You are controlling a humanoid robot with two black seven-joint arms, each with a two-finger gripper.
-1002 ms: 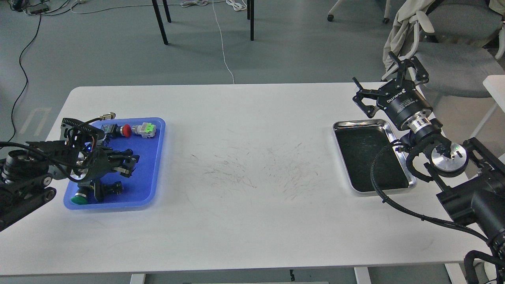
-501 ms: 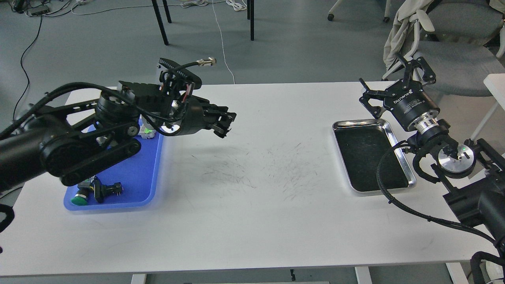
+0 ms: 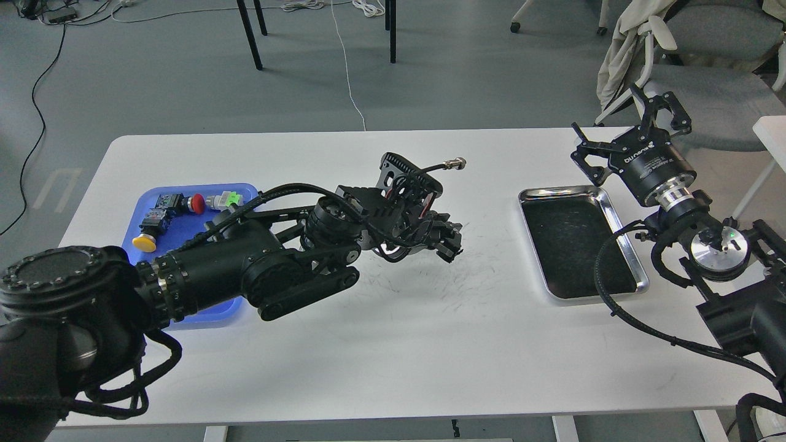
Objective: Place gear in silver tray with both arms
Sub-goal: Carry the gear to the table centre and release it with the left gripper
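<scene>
The left gripper (image 3: 453, 241) hung over the middle of the white table (image 3: 393, 344), too dark to tell whether it gripped anything. The right gripper (image 3: 632, 123) stood spread wide at the far right corner, just beyond the silver tray (image 3: 621, 228), which lay near the right edge.

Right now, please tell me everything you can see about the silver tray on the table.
The silver tray is a shiny rectangular metal tray with rounded corners and a raised rim. Its bottom looks dark and finely scratched. It lies flat on the white table, toward the right side, and holds nothing. Black cable from the right arm crosses in front of its near right corner; contact cannot be told.
</scene>
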